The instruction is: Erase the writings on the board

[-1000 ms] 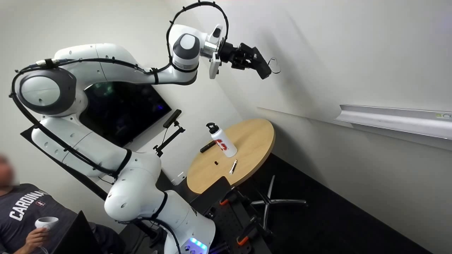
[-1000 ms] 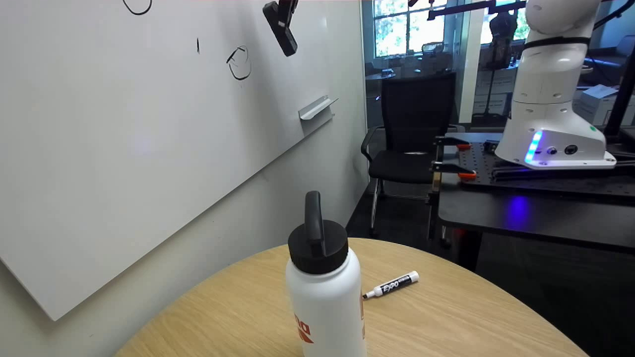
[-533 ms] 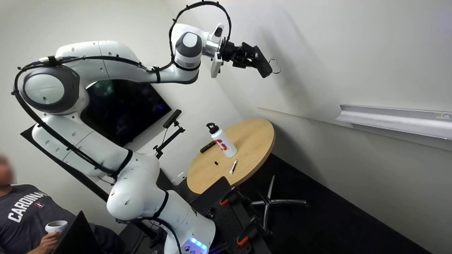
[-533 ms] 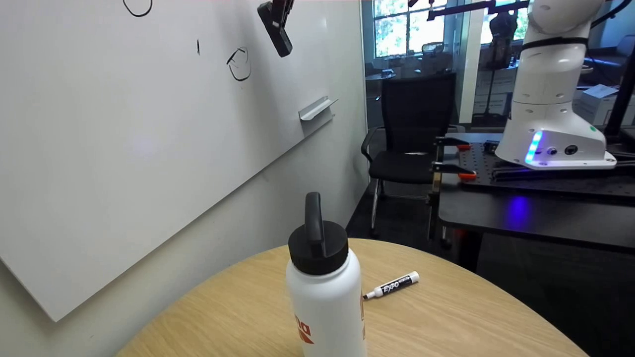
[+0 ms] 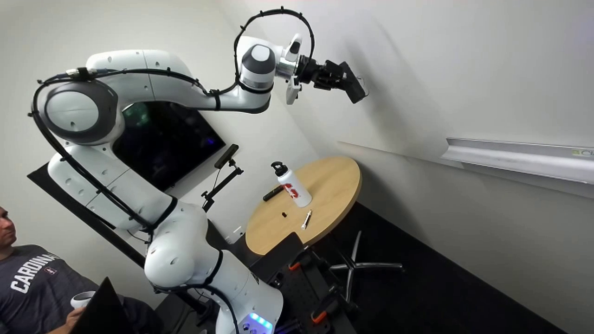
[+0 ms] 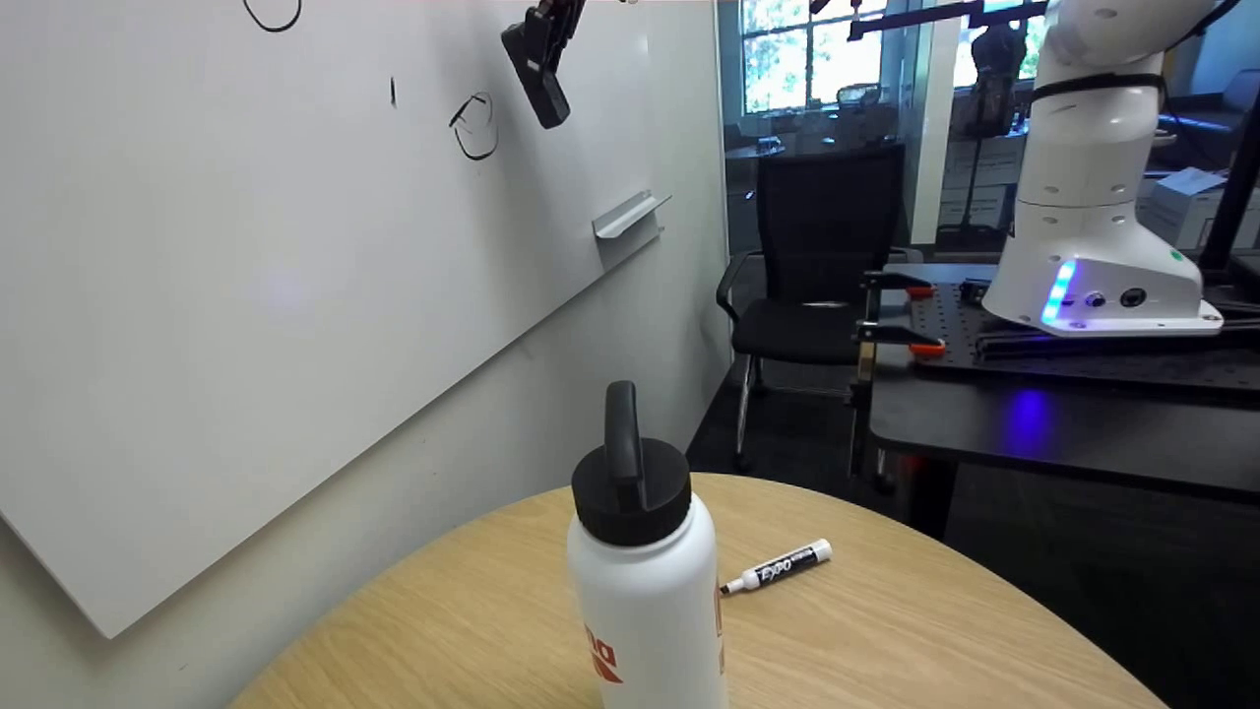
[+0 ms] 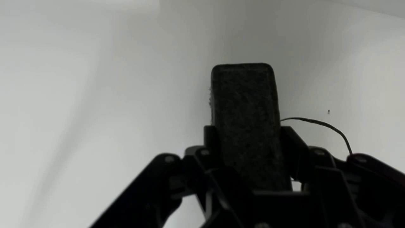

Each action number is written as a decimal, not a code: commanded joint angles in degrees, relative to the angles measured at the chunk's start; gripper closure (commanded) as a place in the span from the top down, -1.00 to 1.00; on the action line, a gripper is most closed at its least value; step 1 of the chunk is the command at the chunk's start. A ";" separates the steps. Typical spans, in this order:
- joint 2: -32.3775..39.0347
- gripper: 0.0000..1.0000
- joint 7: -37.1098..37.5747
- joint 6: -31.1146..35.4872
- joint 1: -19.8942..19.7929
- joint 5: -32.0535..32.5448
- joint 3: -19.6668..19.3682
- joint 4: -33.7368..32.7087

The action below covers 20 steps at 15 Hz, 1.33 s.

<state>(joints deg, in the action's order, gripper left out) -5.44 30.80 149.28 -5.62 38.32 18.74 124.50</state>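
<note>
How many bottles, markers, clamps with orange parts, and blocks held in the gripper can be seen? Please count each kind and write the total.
Water bottle: 1
Marker: 1
Clamps with orange parts: 2
Black block in the gripper: 1
Total: 5

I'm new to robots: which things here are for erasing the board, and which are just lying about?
For erasing:
- whiteboard
- pen marks
- gripper
- black block it grips (likely the eraser)

Lying about:
- white bottle
- marker
- small black piece
- long dark object

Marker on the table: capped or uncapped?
Uncapped: the marker shows a bare dark tip in an exterior view; a small black piece, perhaps its cap, lies apart.
</note>
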 commanded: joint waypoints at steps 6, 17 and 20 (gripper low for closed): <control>8.22 -0.44 14.42 4.50 -0.27 11.32 -0.08 -7.02; 11.81 -0.44 16.71 6.63 0.53 13.20 0.10 -10.09; 12.15 -0.44 15.89 6.27 1.12 12.50 0.97 -10.49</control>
<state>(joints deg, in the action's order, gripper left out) 3.90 46.75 154.17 -5.27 50.48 19.05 117.59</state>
